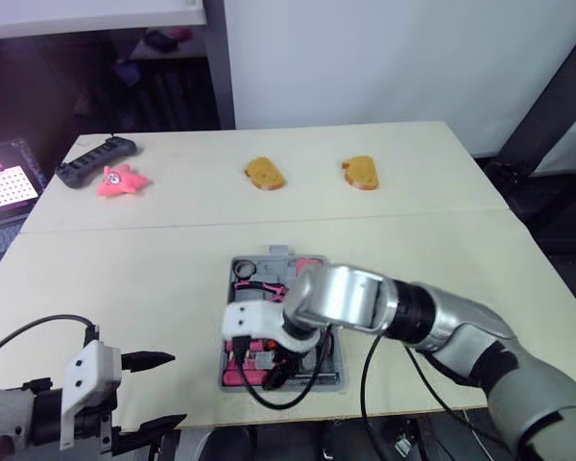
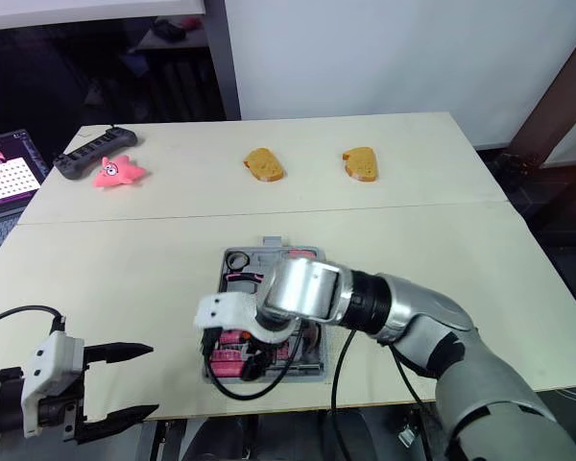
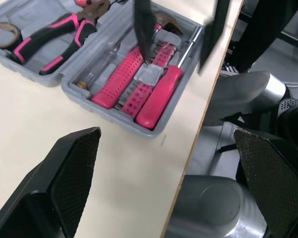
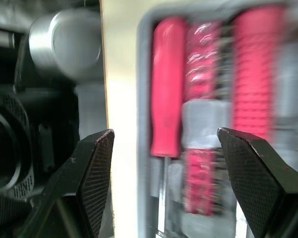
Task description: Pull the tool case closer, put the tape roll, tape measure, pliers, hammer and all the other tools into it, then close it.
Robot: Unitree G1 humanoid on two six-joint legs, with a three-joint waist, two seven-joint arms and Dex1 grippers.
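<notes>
Hovering directly above the near half of the open tool case (image 1: 298,261), the right gripper (image 4: 164,133) is held spread, with nothing pinched. Pink-handled drivers (image 3: 139,84) lie beneath it, their long axes crossing the line between its fingers. Pliers (image 3: 64,27) are seated in the half beyond. The left gripper (image 1: 176,389) is likewise spread and empty, with the case well apart to its right. The right arm is judged nearer for closing.
</notes>
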